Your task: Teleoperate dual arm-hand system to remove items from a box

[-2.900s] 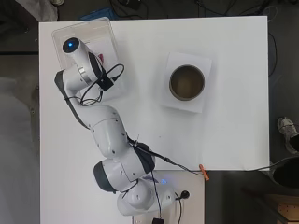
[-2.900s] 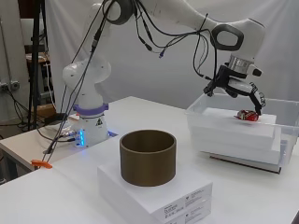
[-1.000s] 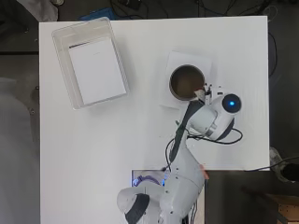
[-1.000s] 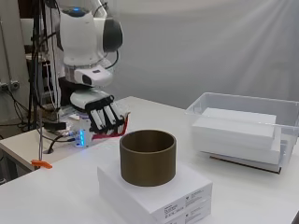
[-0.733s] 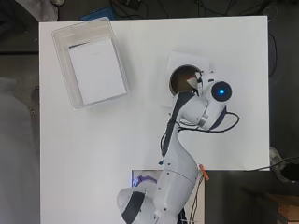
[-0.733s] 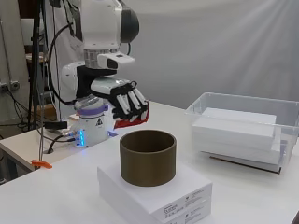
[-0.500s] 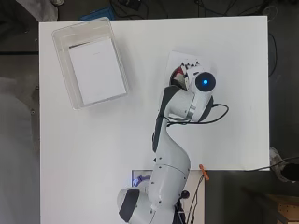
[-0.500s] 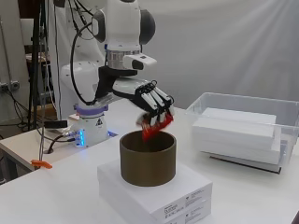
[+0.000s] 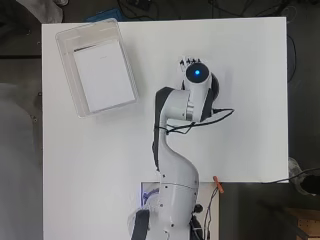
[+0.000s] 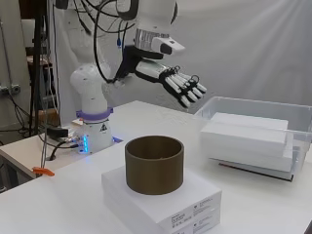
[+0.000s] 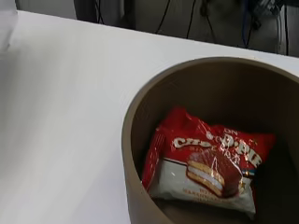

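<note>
Glossy wrapper, matt tub
Snack packet (image 11: 205, 161): shiny red foil. Brown tub (image 10: 154, 164): matt, smooth. Bin (image 9: 67, 75): clear plastic.

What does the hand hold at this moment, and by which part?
Nothing. The black and white hand is open, fingers straight, above the brown round container. The red snack packet lies inside it.

Overhead straight down; side slanting down; wrist close above tub (image 11: 140, 140).
</note>
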